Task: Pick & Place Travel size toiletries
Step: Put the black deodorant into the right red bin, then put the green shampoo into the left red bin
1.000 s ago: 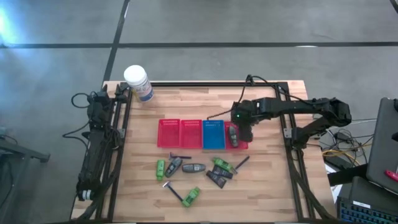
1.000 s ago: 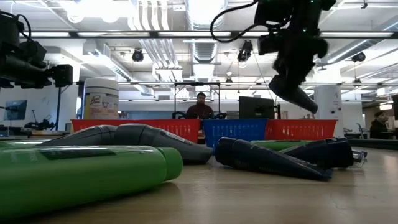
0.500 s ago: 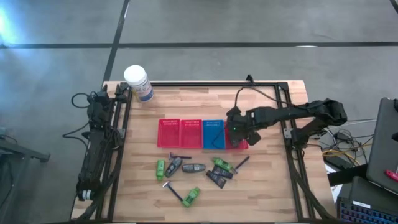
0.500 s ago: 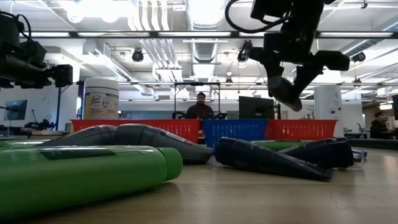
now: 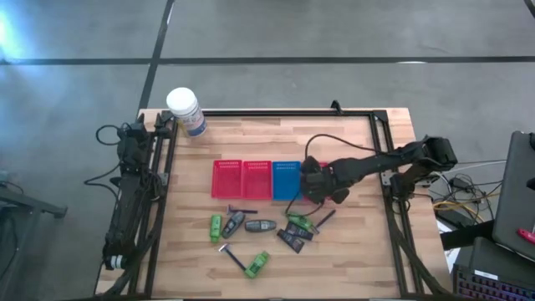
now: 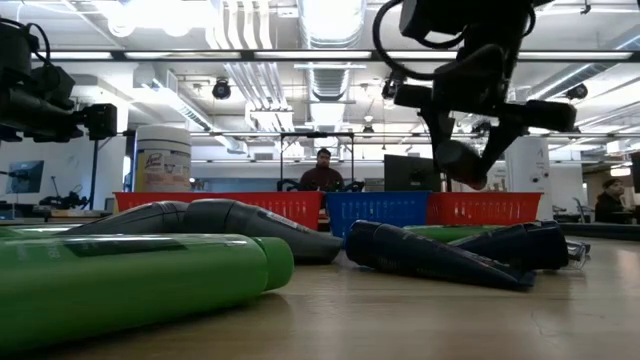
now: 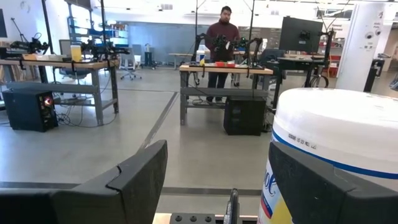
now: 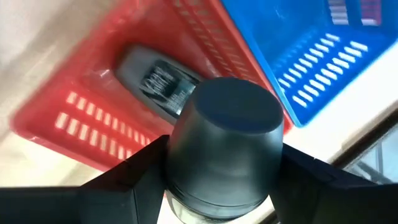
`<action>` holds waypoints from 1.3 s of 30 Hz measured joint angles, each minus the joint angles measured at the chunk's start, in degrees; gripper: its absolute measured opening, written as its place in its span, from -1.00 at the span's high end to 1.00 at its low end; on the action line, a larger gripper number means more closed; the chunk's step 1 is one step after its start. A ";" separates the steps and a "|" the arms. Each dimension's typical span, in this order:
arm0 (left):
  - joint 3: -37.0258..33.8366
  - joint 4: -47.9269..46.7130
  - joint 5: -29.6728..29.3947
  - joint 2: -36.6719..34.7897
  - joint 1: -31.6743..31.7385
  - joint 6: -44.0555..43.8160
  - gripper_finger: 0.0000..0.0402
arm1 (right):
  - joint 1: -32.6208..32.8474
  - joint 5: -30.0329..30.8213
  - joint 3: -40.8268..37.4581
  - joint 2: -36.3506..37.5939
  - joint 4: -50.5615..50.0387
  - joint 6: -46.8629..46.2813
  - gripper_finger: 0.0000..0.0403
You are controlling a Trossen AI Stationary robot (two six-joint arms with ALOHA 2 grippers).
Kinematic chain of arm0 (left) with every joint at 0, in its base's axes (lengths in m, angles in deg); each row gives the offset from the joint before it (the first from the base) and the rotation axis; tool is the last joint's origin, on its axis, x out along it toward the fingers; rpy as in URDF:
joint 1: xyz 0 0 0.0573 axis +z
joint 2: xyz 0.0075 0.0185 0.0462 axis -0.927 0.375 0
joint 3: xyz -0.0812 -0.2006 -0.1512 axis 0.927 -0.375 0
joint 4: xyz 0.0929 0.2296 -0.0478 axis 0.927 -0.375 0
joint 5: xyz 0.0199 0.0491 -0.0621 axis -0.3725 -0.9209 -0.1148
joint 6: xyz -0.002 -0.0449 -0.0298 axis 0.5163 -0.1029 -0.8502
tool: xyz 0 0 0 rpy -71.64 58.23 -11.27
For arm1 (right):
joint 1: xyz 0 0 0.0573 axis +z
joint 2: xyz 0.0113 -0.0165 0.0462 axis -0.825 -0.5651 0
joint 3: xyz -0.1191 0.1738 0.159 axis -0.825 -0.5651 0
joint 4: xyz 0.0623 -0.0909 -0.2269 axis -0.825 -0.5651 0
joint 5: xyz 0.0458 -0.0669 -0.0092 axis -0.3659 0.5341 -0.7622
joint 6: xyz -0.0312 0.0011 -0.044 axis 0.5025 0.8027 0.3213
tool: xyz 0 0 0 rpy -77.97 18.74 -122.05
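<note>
Grey oval plastic bottle (image 8: 224, 134) sits clamped between the right gripper (image 5: 322, 186)'s two dark fingers, cap end toward the wrist cam; fingers closed to bottle width, nothing else held. Gripper hangs over the red mesh basket at the row's right end (image 8: 68, 112), next to the blue mesh basket (image 5: 287, 181). One grey bottle w/ label (image 8: 155, 81) already lies flat in that red basket.

Change vs a sec ago: arm has folded in and swung from over the basket's far side toward its near edge, and in the low view the held bottle has dropped lower and closer to the basket rim. So this looks like the lowering-to-drop phase, release not yet done.

Rest of the toiletries are loose on the wooden table (image 5: 359, 242) in front of the baskets: green small bottles (image 5: 216, 224), dark flat tubes (image 5: 292, 238), blue-handled razors (image 5: 234, 257). Approx ten left, so task early-to-mid.

Left gripper (image 7: 211, 186) parked at the table's far left corner, fingers spread wide and empty, beside the large white lidded jar (image 5: 184, 109).
</note>
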 joint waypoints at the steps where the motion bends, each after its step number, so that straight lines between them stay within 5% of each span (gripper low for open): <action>1: 0.00 -0.01 0.00 0.02 0.01 0.00 -0.43 | 0.04 -0.19 0.00 0.04 0.00 -0.05 -0.14; 14: 0.00 -0.01 -0.01 0.04 0.01 0.00 -0.43 | 0.21 -6.92 -0.07 0.05 0.20 -0.23 -0.21; 26: 0.00 0.01 0.01 0.04 0.00 0.00 -0.43 | 0.23 -6.88 -0.07 0.16 -2.73 -6.95 -0.62; 34: 0.00 0.00 0.00 0.04 0.00 0.00 -0.43 | 0.63 -4.43 -0.09 3.51 -5.57 -17.48 -0.78; 39: 0.00 0.01 -0.01 0.04 0.01 0.00 -0.43 | 0.87 -5.60 -0.09 7.99 -5.33 -35.02 -0.78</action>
